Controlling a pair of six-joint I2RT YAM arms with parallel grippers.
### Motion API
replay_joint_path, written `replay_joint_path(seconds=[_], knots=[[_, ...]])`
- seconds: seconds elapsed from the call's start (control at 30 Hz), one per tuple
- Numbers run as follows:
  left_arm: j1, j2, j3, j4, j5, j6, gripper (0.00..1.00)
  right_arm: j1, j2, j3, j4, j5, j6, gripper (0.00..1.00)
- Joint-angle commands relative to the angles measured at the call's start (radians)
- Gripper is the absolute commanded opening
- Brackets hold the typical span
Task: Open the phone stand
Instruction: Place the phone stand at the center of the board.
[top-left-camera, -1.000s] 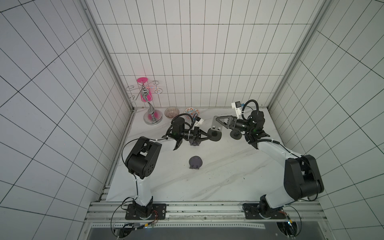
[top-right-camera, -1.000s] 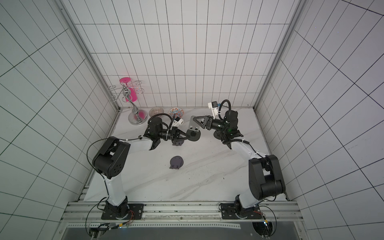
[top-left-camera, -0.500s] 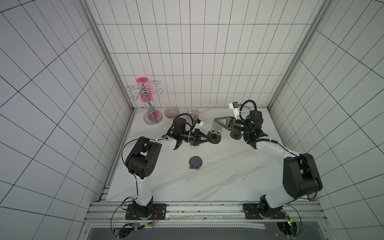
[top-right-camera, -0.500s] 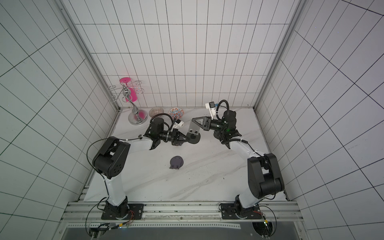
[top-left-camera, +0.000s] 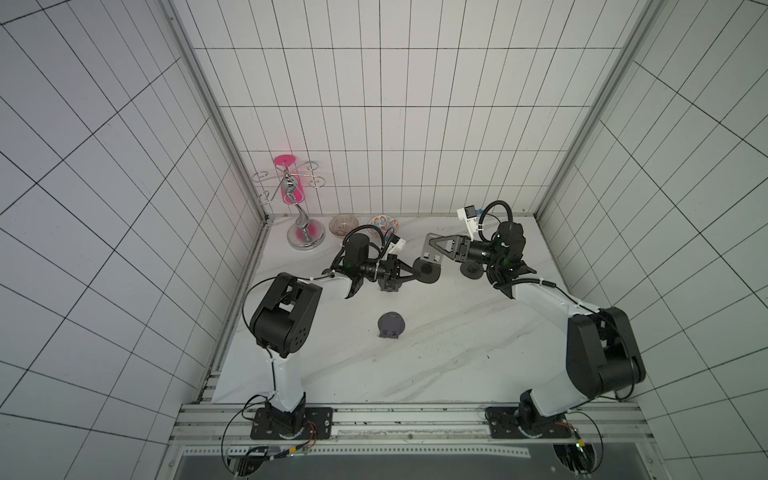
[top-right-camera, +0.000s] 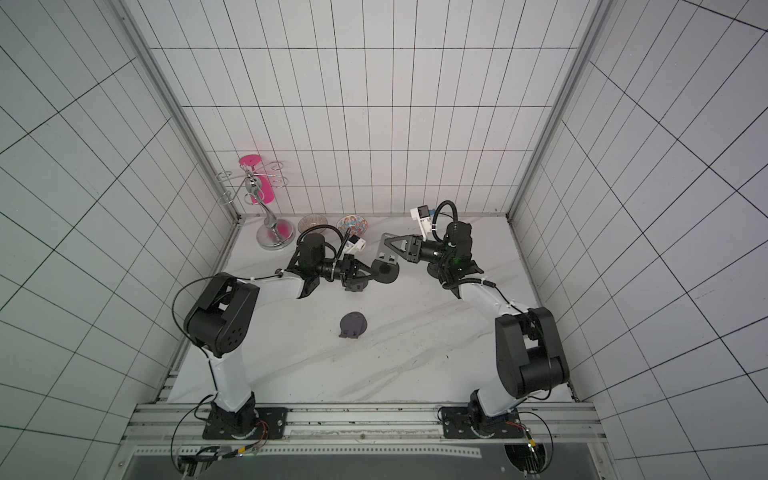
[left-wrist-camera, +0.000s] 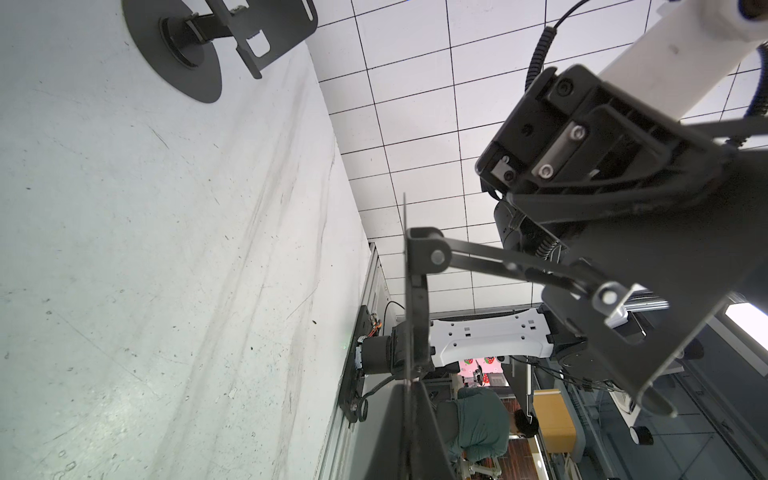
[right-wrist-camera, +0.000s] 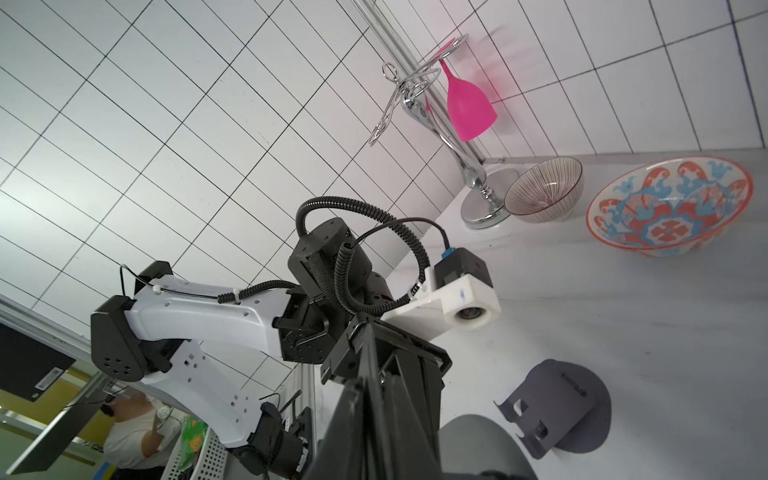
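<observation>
phone stand (top-left-camera: 428, 271) is off the table (top-left-camera: 415, 365), in the air over the rear middle, between the two arms. left gripper (top-left-camera: 412, 275) closed on the rim of the round base disc (top-right-camera: 385, 271). right gripper (top-left-camera: 432, 245) clamped on the cradle plate (top-left-camera: 434, 251), just above the disc. Both grips read the same in both top views

Progress: lift and two-handed hold are done. Opening looks started, not finished. In the left wrist view the link arm (left-wrist-camera: 511, 266) stands out from the disc at the hinge (left-wrist-camera: 436, 255) at roughly a right angle, with the plate tilted at its far end. Left to do, I'd judge: swing the plate further from the base to a usable angle, then probably set it down. Can't tell how much hinge travel remains

Views: the top views give the layout, with both arms and a second stand (top-left-camera: 390, 326) lying on the table nearer the front, well apart. They hide the hinge behind the fingers. Left wrist is the only view with hinge and link, the disc edge-on. Right wrist shows the plate edge-on between its fingers (right-wrist-camera: 411, 415) and the second stand's hooks. It also shows a striped bowl (right-wrist-camera: 544, 191), a patterned bowl (right-wrist-camera: 669, 208) and a pink glass (right-wrist-camera: 467, 104) hanging on the chrome rack (top-left-camera: 305, 235) at the back-left corner
</observation>
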Motion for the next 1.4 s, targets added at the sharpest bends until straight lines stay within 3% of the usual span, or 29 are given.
replay_joint_path(seconds=[0.0,0.13,0.17,0.2,0.3,0.37,0.53,0.77,0.93,1.03,1.37], knots=[[0.006,0.000,0.016,0.052,0.006,-0.009,0.00,0.002,-0.021,-0.015,0.013,-0.015,-0.006,0.00],[0.013,0.010,0.022,0.072,-0.001,-0.034,0.00,0.001,-0.022,-0.021,0.007,-0.010,-0.025,0.00],[0.017,0.012,0.021,0.087,-0.006,-0.051,0.07,0.000,-0.020,-0.023,0.004,-0.010,-0.030,0.00],[0.027,0.013,0.016,0.109,-0.015,-0.073,0.28,-0.001,-0.014,-0.027,0.004,-0.009,-0.036,0.00],[0.075,-0.007,-0.010,0.110,-0.051,-0.081,0.66,-0.012,0.023,-0.034,0.017,-0.008,-0.035,0.00],[0.113,-0.031,-0.030,0.082,-0.064,-0.065,0.73,-0.022,0.059,-0.043,0.054,-0.013,-0.014,0.00],[0.183,-0.123,-0.060,-0.084,-0.098,0.049,0.75,-0.035,0.225,-0.036,0.271,-0.030,0.112,0.00],[0.185,-0.281,-0.071,-0.355,-0.126,0.241,0.75,-0.038,0.494,0.094,0.456,-0.043,0.247,0.00],[0.187,-0.351,-0.056,-0.507,-0.123,0.339,0.75,-0.032,0.533,0.151,0.384,-0.045,0.196,0.00],[0.187,-0.355,-0.056,-0.515,-0.126,0.339,0.75,-0.031,0.531,0.172,0.277,-0.041,0.128,0.00],[0.188,-0.378,-0.049,-0.535,-0.134,0.344,0.75,-0.032,0.597,0.236,0.185,-0.043,0.071,0.00]])
